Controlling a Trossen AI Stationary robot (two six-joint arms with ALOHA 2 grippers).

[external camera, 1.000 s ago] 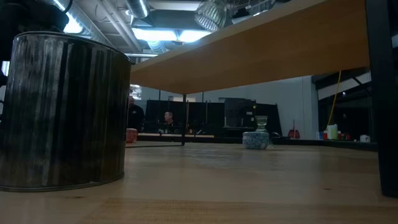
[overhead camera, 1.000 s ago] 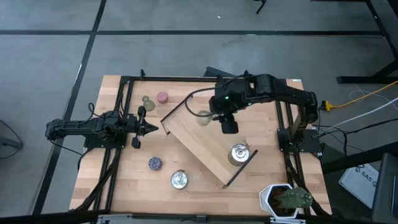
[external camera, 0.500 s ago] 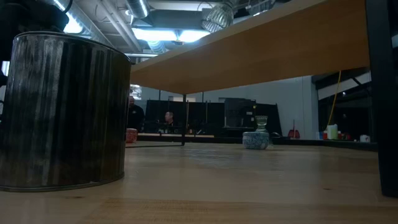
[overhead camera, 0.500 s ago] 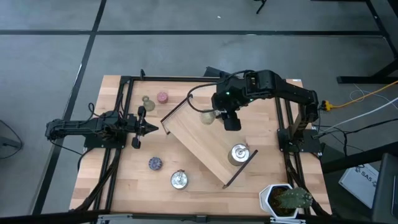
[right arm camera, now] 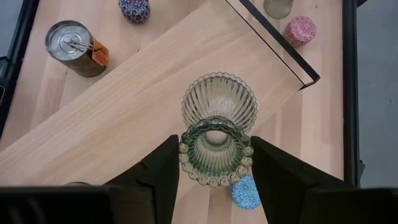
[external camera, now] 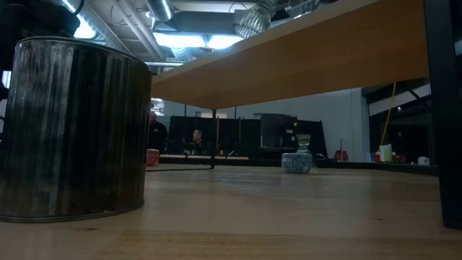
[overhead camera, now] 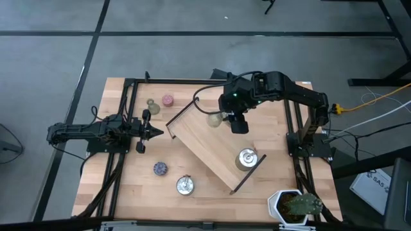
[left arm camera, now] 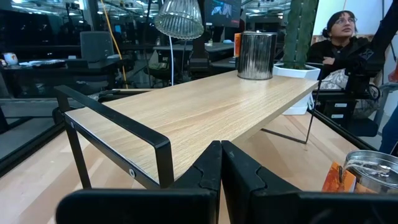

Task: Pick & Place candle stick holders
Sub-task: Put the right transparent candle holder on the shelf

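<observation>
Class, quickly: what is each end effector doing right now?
Left end effector: closed, holding nothing.
Right end effector: gripping a green glass candle stick holder above the wooden tray.

Bright overhead lighting, dim low view.

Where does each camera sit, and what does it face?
High: overhead, straight down; both arms, tray.
Low: table height, level across; silver holder close, part of left arm at top left.
Left wrist: along tray; shut left gripper.
Right wrist: down; right gripper holding green holder.
Shared: the green holder shows in both wrist views.
</observation>
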